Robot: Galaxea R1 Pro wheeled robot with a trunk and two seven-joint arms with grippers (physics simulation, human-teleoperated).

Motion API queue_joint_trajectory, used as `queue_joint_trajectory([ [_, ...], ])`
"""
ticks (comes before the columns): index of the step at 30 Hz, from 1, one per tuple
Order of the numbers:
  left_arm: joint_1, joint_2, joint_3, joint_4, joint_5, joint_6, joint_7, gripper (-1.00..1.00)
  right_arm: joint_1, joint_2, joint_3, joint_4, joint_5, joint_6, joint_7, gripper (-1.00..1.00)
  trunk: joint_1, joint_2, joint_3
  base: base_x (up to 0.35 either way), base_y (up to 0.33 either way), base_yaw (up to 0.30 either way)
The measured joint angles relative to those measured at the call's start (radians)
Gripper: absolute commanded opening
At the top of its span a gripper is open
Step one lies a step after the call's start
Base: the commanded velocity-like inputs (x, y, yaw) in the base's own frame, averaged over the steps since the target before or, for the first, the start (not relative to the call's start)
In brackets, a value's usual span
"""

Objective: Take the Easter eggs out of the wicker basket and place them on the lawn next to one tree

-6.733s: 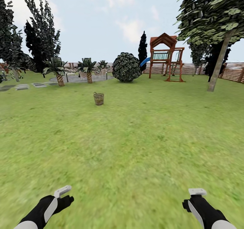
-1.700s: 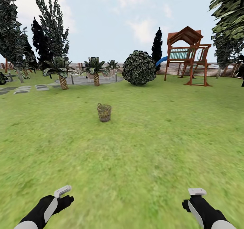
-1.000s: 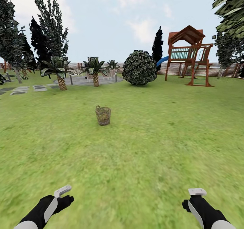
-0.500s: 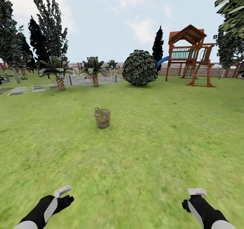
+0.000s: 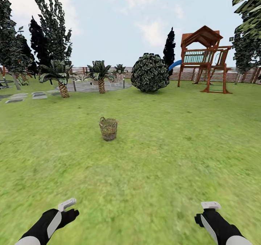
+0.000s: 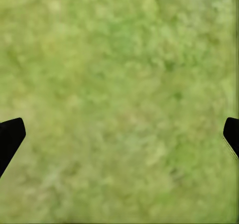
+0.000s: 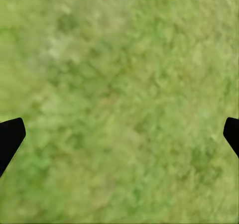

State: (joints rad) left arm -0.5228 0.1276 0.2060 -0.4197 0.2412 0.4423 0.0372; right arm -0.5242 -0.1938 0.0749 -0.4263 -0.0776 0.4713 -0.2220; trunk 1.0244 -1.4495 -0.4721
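Bright even daylight; lawn (image 5: 163,158) blurred near bottom edge; wrist views soft, unfocused.

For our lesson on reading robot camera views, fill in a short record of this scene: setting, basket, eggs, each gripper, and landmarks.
setting: lawn ringed by a wooden fence
basket: wicker basket, upright on the grass ahead, far from both arms
eggs: cannot be made out from here
left gripper: open, empty, over grass
right gripper: open, empty, over grass
landmarks: playset, round bush, palms
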Motion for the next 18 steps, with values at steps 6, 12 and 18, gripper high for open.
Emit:
queue_joint_trajectory([
  [6, 0.000, 0.000, 0.000, 0.000, 0.000, 0.000, 0.000, 1.00, 0.000, 0.000, 0.000, 0.000, 0.000, 0.000, 0.000, 1.00, 0.000, 0.000, 0.000, 0.328, 0.000, 0.000],
  [12, 0.000, 0.000, 0.000, 0.000, 0.000, 0.000, 0.000, 1.00, 0.000, 0.000, 0.000, 0.000, 0.000, 0.000, 0.000, 1.00, 0.000, 0.000, 0.000, 0.328, 0.000, 0.000],
  [18, 0.000, 0.000, 0.000, 0.000, 0.000, 0.000, 0.000, 1.00, 0.000, 0.001, 0.000, 0.000, 0.000, 0.000, 0.000, 1.00, 0.000, 0.000, 0.000, 0.328, 0.000, 0.000],
])
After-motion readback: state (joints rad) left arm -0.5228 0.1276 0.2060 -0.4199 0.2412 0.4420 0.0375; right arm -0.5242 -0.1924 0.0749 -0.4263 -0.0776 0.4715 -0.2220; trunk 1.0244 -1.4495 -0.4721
